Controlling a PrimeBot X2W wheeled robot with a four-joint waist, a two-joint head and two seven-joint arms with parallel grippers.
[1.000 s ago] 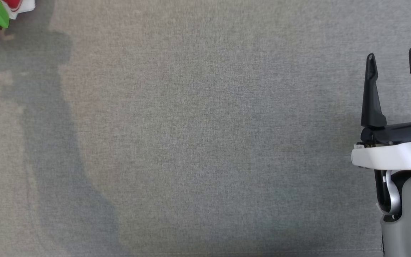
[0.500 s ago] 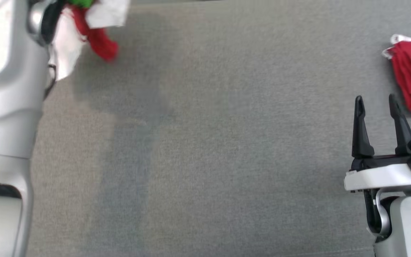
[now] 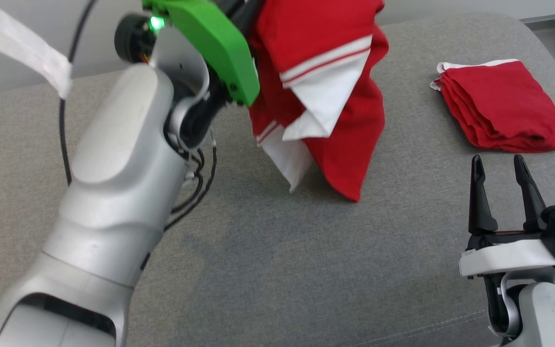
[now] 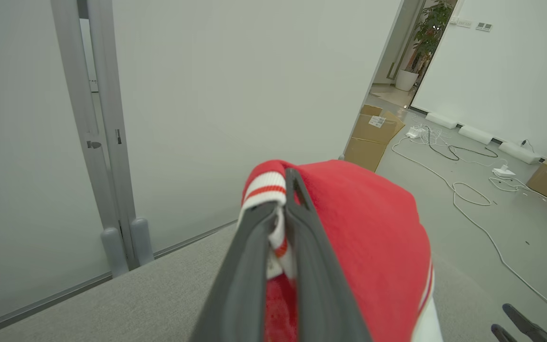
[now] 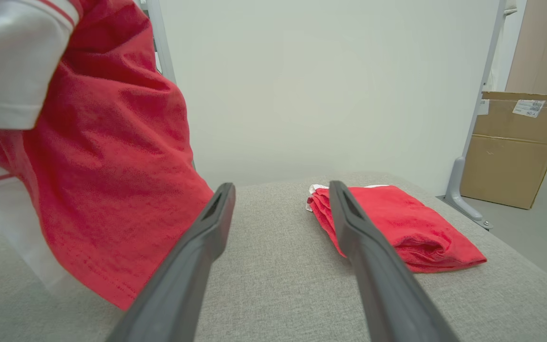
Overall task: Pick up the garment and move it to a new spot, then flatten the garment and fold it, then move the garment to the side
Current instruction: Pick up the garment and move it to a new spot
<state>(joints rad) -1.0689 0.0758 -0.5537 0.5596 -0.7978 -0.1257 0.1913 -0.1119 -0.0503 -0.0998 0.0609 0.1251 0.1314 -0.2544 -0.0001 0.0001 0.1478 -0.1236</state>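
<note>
Grey upholstered cushion (image 3: 277, 270) spreads under everything. Above its far middle hangs the garment (image 3: 335, 96), red with white striped trim, its lowest corner close to the cushion; whether it touches is unclear. The left gripper (image 4: 283, 190) pinches its upper edge, fingers pressed together on the cloth. To the right lies a folded red pile (image 3: 504, 108). Nearer, the right gripper (image 3: 497, 164) hovers with fingers spread, holding nothing. A cardboard box (image 5: 511, 147) stands beyond the cushion.

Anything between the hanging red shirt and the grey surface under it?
Nothing visible. The shirt hangs from the shut left gripper over bare grey surface. The folded red stack and the open right gripper sit off to the right, apart from the shirt.
</note>
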